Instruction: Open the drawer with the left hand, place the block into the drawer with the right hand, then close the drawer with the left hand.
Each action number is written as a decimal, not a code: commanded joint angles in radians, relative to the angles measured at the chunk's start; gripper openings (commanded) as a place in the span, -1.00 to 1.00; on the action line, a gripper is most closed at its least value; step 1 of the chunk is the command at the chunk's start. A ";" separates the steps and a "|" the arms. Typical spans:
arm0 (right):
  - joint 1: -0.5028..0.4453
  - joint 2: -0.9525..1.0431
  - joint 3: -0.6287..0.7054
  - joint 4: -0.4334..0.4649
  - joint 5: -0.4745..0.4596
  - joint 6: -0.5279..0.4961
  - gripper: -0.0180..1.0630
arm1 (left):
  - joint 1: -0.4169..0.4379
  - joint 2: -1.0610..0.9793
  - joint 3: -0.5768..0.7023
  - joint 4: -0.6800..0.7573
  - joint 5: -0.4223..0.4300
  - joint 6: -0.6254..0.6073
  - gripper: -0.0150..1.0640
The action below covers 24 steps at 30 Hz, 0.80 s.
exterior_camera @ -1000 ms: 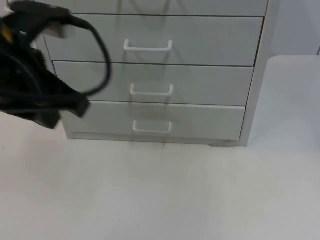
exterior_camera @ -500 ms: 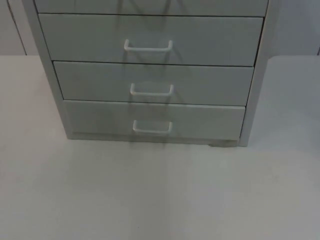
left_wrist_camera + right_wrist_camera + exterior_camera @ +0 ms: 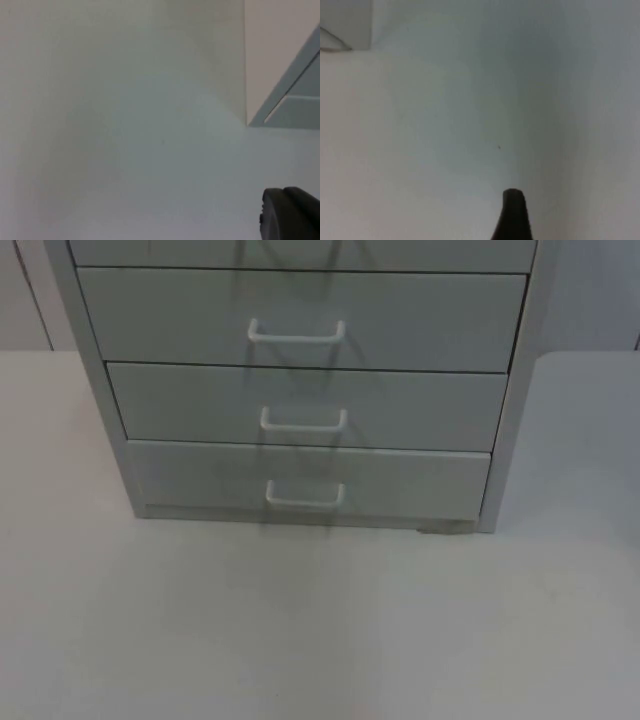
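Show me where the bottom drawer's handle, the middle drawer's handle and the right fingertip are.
bottom drawer's handle (image 3: 305, 496): top view, middle of the white bar.
middle drawer's handle (image 3: 304, 421): top view, middle of the white bar.
right fingertip (image 3: 513, 212): right wrist view, the black tip above the table.

A pale grey cabinet (image 3: 305, 390) with stacked drawers fills the upper centre of the top view, standing on the white table. Its bottom drawer (image 3: 310, 480), with a white loop handle (image 3: 305, 495), is shut flush.
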 commanded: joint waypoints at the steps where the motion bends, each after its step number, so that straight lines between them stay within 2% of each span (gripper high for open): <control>1: 0.007 -0.073 -0.002 0.045 -0.020 -0.071 0.14 | 0.005 -0.054 0.006 -0.028 0.022 0.005 -0.97; 4: 0.007 -0.151 -0.002 0.070 -0.031 -0.114 0.14 | 0.005 -0.138 0.006 -0.055 0.038 0.047 -0.97; 9: 0.007 -0.346 0.000 0.070 -0.031 -0.119 0.14 | 0.005 -0.321 0.008 -0.068 0.083 0.074 -0.97; 13: 0.007 -0.506 0.000 0.097 0.056 -0.119 0.14 | 0.005 -0.482 0.013 -0.069 0.188 0.090 -0.97; 16: 0.007 -0.579 0.000 0.106 0.085 -0.119 0.14 | 0.005 -0.570 0.013 -0.069 0.230 0.102 -0.97; 24: 0.007 -0.790 0.000 0.087 0.157 -0.119 0.14 | 0.005 -0.793 0.013 -0.065 0.280 0.138 -0.97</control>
